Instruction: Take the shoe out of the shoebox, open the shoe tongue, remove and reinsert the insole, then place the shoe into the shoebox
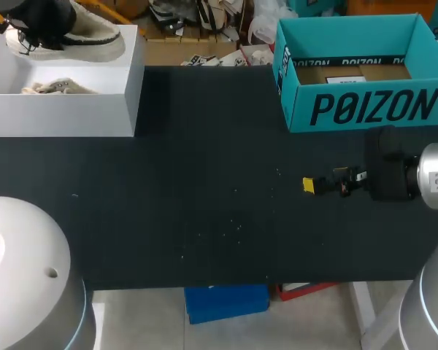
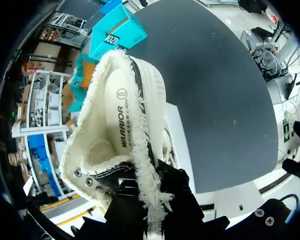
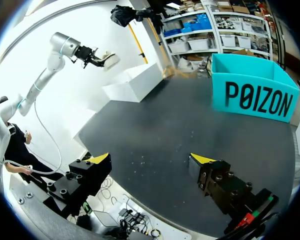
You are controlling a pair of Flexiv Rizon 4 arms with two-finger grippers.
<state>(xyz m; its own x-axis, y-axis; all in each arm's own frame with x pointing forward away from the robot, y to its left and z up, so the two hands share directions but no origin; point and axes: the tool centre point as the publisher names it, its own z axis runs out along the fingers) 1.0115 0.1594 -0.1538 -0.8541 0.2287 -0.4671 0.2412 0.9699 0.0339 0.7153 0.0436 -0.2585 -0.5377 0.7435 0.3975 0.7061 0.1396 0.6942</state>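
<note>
The black table [image 1: 204,182] carries two boxes along its far side: a white shoebox [image 1: 66,109] at my left and a teal box [image 1: 372,109] at my right, well apart from each other. Judging by how things lie, the task is only at its first step. The shoe [image 1: 80,36], pale with a fringed edge and dark lace eyelets, is up out of the white shoebox and hangs over its open top rather than resting in it. The tongue has not been opened, the insole, seen in the left wrist view, sits inside, and the shoe has yet to go back into the box, so nearly everything is left. Something pale and crumpled lies in the shoebox under the shoe; I cannot tell what it is. The left gripper [image 3: 92,55] is clamped on the shoe, and the left wrist view shows its dark fingers pinching the fringed collar from both sides, with the shoe's opening facing the camera and its heel pointing away from the wrist. The right gripper [image 3: 152,159] hovers over bare table just in front of the teal box, its yellow-tipped fingers spread wide with nothing between them, well apart from the shoe on the far side of the table
</note>
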